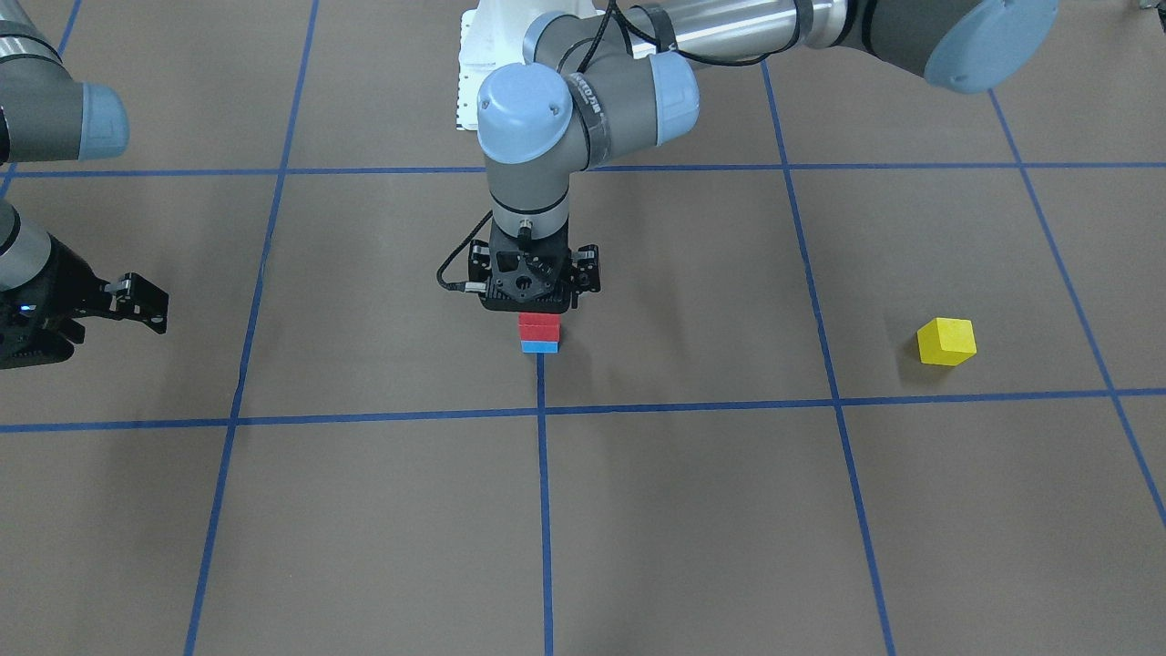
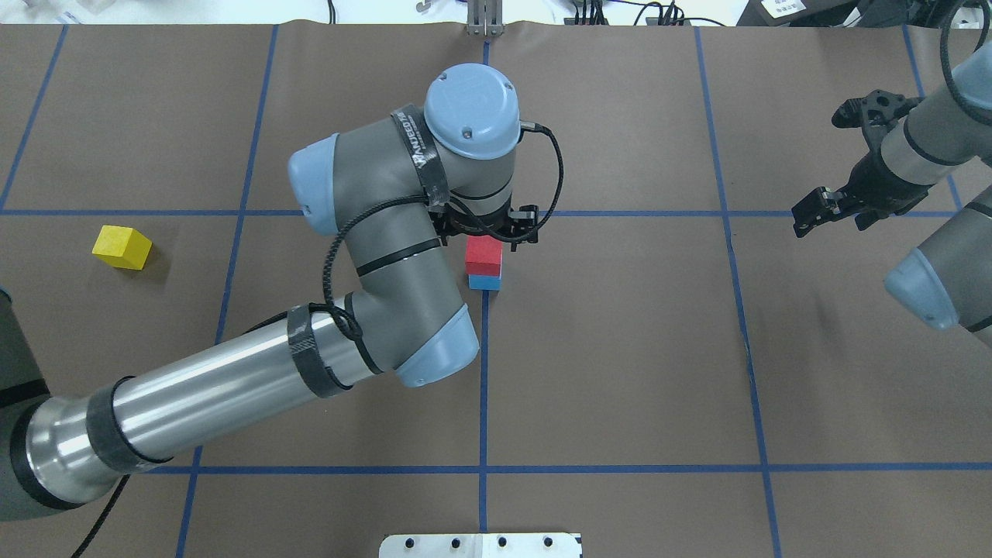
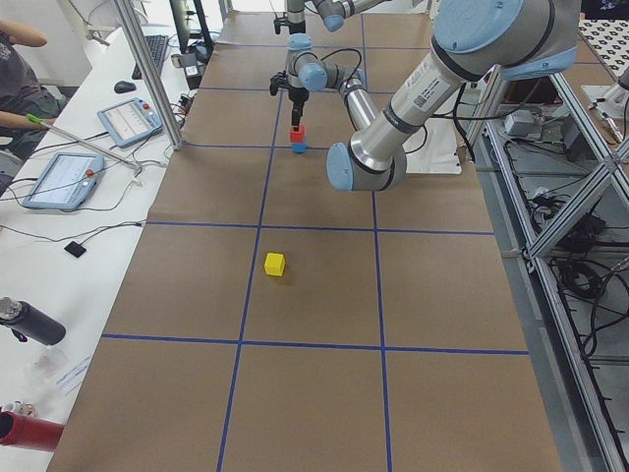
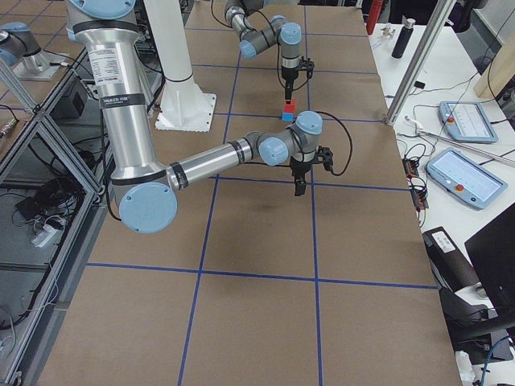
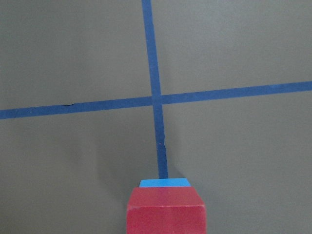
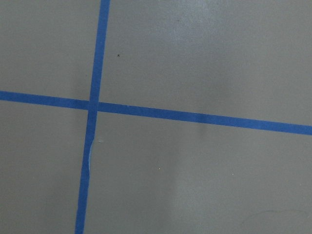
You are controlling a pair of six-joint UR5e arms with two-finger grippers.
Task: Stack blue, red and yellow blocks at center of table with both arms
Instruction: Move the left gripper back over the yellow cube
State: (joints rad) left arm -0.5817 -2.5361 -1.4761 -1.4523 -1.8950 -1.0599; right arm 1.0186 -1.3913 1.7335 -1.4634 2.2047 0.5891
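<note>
Left gripper (image 1: 537,308) sits over the red block (image 2: 483,256), stacked on the blue block (image 2: 485,282) at table (image 2: 620,349) centre; whether it pinches, I cannot tell. Right gripper (image 2: 821,167) is spread wide, holding nothing, with the yellow block (image 2: 122,246) well apart. I can't read the armband lettering

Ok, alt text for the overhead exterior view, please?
A red block sits on the blue block at the table centre, left gripper over it. At far left lies the yellow block; at far right, the open right gripper.

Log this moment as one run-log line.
red block on blue block | left gripper directly above, grip unclear | right gripper open, empty | yellow block loose on table, unstacked
</note>
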